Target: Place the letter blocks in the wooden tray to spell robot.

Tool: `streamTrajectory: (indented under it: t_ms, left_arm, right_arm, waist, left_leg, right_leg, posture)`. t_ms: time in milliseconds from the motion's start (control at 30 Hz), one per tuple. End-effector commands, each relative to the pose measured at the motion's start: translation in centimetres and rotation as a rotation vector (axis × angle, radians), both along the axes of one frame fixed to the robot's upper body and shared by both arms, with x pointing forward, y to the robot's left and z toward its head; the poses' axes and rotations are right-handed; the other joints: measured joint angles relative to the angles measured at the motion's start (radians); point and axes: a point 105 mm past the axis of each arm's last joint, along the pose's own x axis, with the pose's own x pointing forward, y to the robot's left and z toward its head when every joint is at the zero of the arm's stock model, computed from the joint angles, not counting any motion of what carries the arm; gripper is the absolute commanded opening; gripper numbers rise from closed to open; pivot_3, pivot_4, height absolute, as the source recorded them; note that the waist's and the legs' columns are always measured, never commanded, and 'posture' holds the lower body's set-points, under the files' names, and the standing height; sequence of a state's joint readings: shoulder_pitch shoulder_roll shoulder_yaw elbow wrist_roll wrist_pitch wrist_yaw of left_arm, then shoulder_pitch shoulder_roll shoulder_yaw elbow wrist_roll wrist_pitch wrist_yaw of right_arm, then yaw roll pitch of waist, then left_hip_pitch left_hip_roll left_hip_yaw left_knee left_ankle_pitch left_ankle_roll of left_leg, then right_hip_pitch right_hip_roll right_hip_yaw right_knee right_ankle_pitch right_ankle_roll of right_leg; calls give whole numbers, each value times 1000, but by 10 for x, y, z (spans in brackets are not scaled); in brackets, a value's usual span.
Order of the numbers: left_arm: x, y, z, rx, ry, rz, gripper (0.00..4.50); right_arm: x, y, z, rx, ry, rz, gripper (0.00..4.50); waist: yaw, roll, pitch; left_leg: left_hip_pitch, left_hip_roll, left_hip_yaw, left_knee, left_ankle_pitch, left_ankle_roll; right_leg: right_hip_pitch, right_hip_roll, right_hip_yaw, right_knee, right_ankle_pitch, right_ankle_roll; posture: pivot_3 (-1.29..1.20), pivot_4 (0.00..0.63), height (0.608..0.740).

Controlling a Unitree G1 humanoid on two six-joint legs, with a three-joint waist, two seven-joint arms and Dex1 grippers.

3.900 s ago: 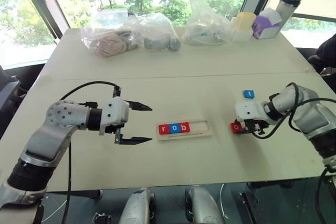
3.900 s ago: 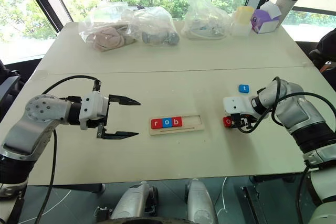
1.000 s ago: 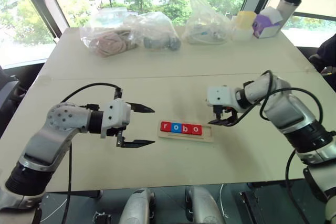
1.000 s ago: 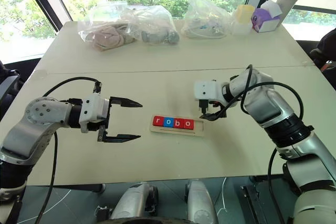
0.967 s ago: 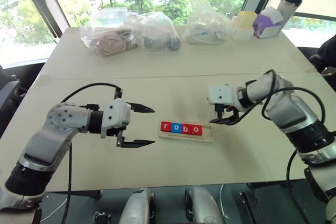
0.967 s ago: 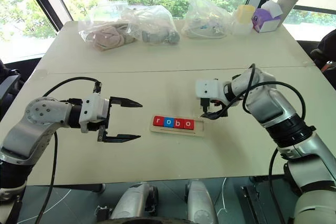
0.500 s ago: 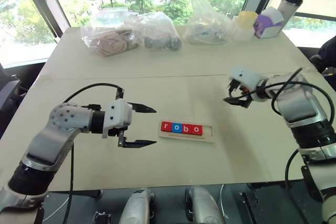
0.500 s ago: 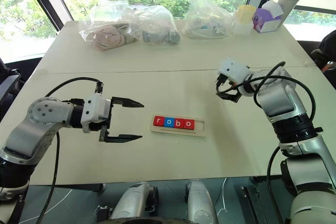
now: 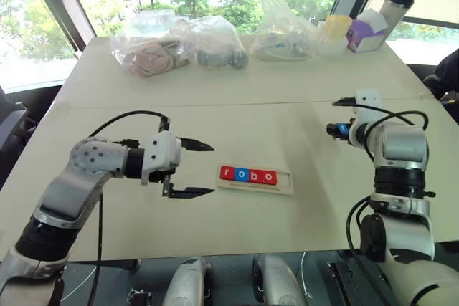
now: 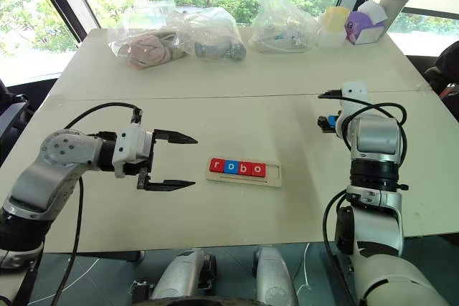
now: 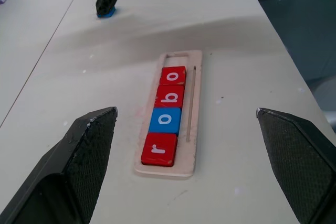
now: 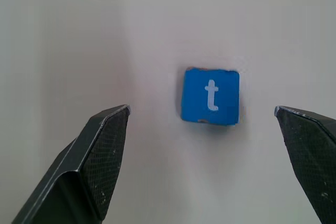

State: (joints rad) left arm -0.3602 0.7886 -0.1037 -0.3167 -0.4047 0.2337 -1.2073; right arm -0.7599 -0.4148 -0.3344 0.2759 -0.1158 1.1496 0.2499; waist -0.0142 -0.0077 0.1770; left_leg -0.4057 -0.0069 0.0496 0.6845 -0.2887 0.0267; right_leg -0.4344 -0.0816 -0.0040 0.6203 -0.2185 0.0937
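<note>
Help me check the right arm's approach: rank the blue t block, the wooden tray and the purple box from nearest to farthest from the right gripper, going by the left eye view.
1. Blue t block, directly under the open right gripper.
2. Wooden tray, at the table's middle, toward the left gripper.
3. Purple box, at the table's far right corner.

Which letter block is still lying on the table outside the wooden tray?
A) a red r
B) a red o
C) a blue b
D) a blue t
D: the blue t block lies alone on the table between the open fingers of the right end effector, while the wooden tray holds r, o, b, o in a row with one space left at its end.
</note>
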Motion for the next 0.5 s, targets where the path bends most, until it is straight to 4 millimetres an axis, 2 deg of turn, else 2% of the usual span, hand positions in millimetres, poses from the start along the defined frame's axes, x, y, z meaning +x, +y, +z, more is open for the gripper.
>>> streamTrajectory:
  t_ms: [33,233,400,500]
  left_arm:
    - [-1,-1,7,1,-42,-19,4500]
    - [-1,-3,9,-5,-47,-25,4500]
    - [3,-5,20,-60,-73,-16,4500]
    - [4,-4,21,-61,-83,-9,4500]
  right_arm:
    - [7,-9,8,27,-69,-71,4476]
    - [17,-2,0,60,-65,-78,4476]
    - [23,7,-4,72,-58,-52,4476]
    - [25,10,-6,69,-40,-39,3611]
  waist:
    - [-1,0,0]
    - [-6,0,0]
    - [-7,0,0]
    - [-11,0,0]
  left_leg:
    - [0,0,0,0,0,0]
    - [1,0,0,0,0,0]
    - [1,0,0,0,0,0]
    - [2,1,0,0,0,0]
  right_leg:
    - [0,0,0,0,0,0]
    - [0,1,0,0,0,0]
    - [1,1,0,0,0,0]
    - [2,1,0,0,0,0]
  posture:
    - [0,150,740]
    - [0,150,740]
    - [0,150,740]
    - [0,150,740]
